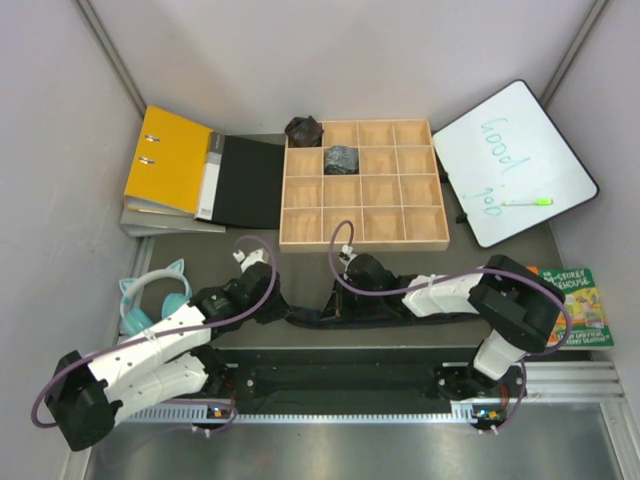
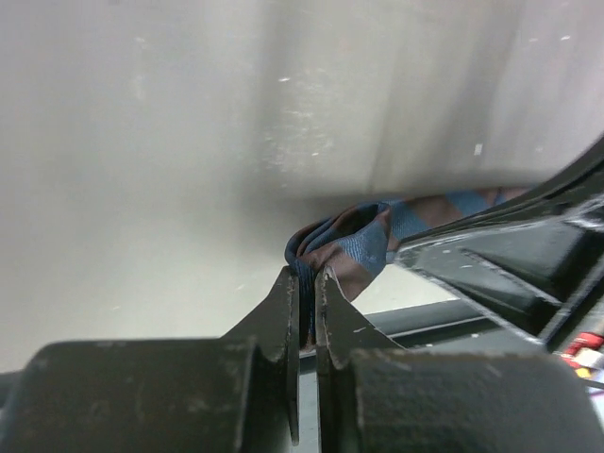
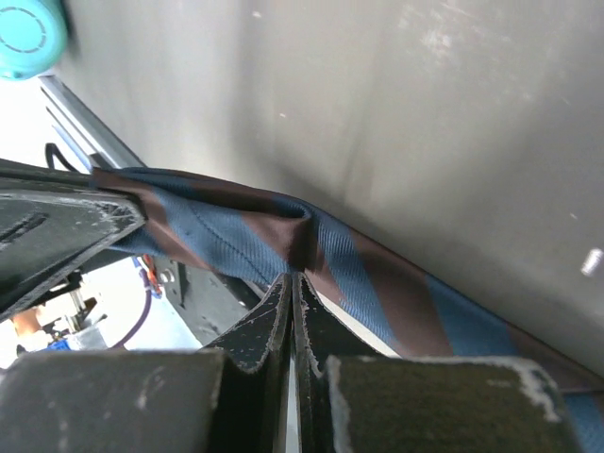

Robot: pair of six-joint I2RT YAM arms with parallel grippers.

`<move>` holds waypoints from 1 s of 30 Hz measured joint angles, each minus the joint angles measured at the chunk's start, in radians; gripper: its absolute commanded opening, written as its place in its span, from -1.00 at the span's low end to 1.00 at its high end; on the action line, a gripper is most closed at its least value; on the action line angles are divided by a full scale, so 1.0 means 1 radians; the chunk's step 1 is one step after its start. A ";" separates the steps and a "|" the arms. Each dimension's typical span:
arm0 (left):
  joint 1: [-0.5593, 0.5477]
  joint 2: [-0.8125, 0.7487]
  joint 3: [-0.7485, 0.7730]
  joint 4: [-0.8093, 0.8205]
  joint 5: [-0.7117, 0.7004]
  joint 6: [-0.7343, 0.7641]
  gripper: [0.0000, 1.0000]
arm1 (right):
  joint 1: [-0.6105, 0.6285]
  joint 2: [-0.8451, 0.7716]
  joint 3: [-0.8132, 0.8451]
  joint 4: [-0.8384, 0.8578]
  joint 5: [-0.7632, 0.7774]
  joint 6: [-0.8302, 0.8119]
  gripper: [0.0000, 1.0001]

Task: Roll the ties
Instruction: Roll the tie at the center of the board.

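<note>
left fingers (image 2: pixel 283 316) clenched on a bunched fold of the striped tie (image 2: pixel 354 245), blue & brown, pinched right at the fold's edge. right fingers (image 3: pixel 269 321) clamped tight on a crease of the same strip a little way along, the two grips close together. the tie lies stretched low at the front of the desk (image 1: pixel 310 270), betw. both arms & short of the wooden tray (image 1: pixel 362 243). judging by the folds it's light, limp & w/o stiffness of its own, prob. a slick weave, so it'll likely slump & uncoil unless kept taut. best taken across its full width near one end, not by a corner, w/ the other fingers feeding the length. two ties look done: a brownish bundle (image 1: pixel 304 130) at the tray's far-left corner, a greyish bundle (image 1: pixel 342 158) in a cell just beside. yellow binder (image 1: pixel 165 160), whiteboard (image 1: pixel 515 165) & headphones (image 1: pixel 150 300) lie round about.
</note>
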State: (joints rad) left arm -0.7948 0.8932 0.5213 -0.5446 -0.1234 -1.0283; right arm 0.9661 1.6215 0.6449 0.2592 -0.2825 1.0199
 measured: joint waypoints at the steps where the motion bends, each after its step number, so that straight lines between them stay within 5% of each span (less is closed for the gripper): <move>1: 0.000 0.001 0.008 -0.018 -0.006 0.007 -1.00 | 0.000 0.000 0.008 -0.006 0.000 0.000 -1.00; 30: -0.006 0.110 0.161 -0.156 -0.022 0.089 -1.00 | 0.083 0.146 0.243 -0.161 0.048 -0.033 -1.00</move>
State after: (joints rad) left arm -0.8005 1.0031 0.6823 -0.7006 -0.1452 -0.9394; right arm 1.0492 1.7679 0.8879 0.0978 -0.2344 0.9867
